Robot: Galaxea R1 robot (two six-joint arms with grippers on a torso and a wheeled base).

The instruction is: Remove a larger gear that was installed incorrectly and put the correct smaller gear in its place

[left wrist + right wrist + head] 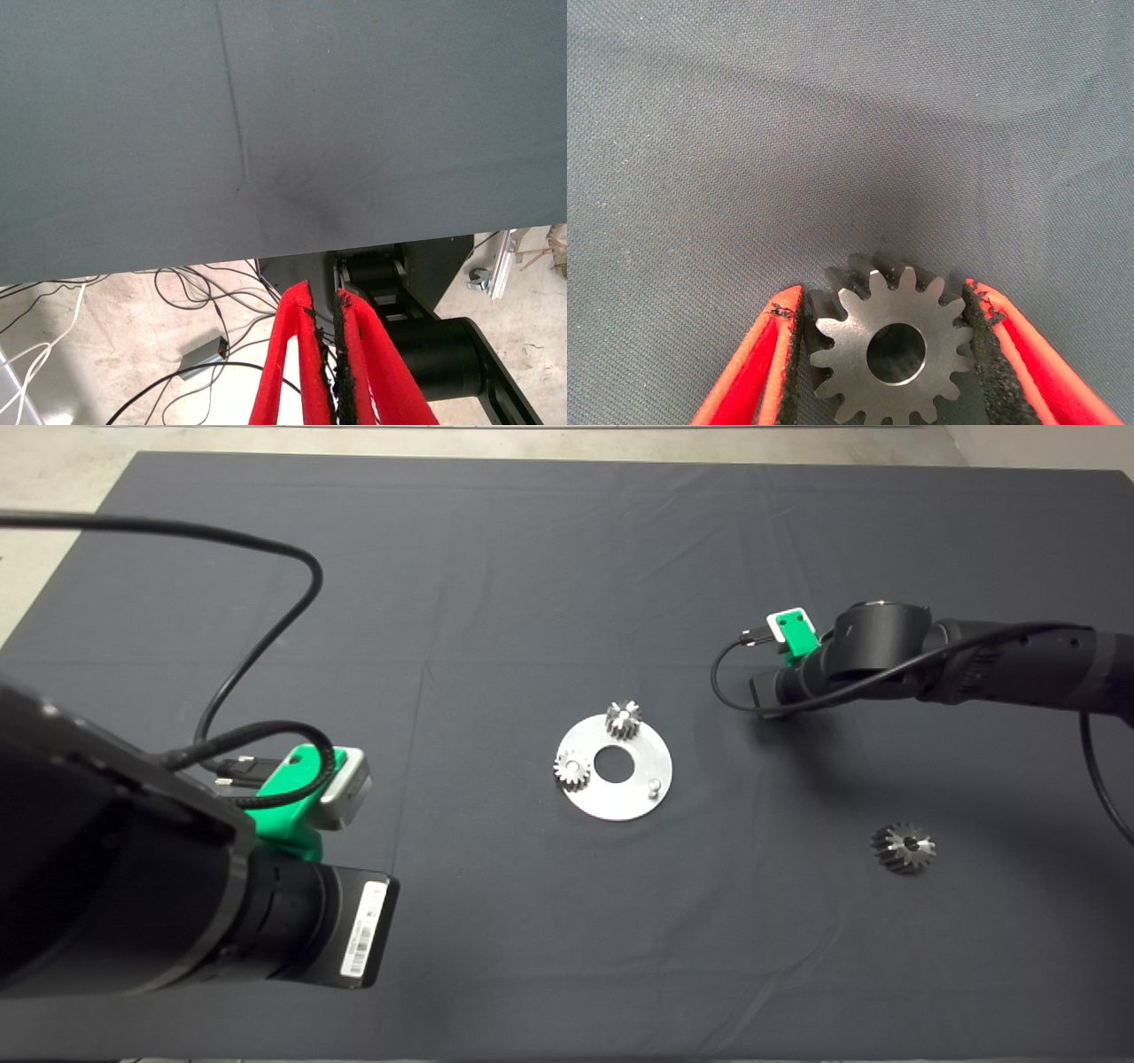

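Dark grey steel, the smaller gear [893, 351] is lying flat on the mat [496, 558] with its bore facing straight up, sitting squarely between the red fingers [764, 367] of the right gripper [890, 354]. The pads are bracketing its teeth on both sides, touching or very nearly so, and whether they are already squeezing I cannot tell. In the head view this gripper is hidden under its own arm, out to the right of the round silver plate [631, 802].

That plate is carrying two shinier gears [623, 719] on pins and one bare pin [654, 786], which is probably where the small gear is meant to go. The larger gear [903, 848] is already lying off the plate, well apart on the mat toward the right front.

The left gripper [335, 354] is hanging with its fingers pressed together and holding nothing, past the mat's near edge above a floor strewn with cables [190, 297].
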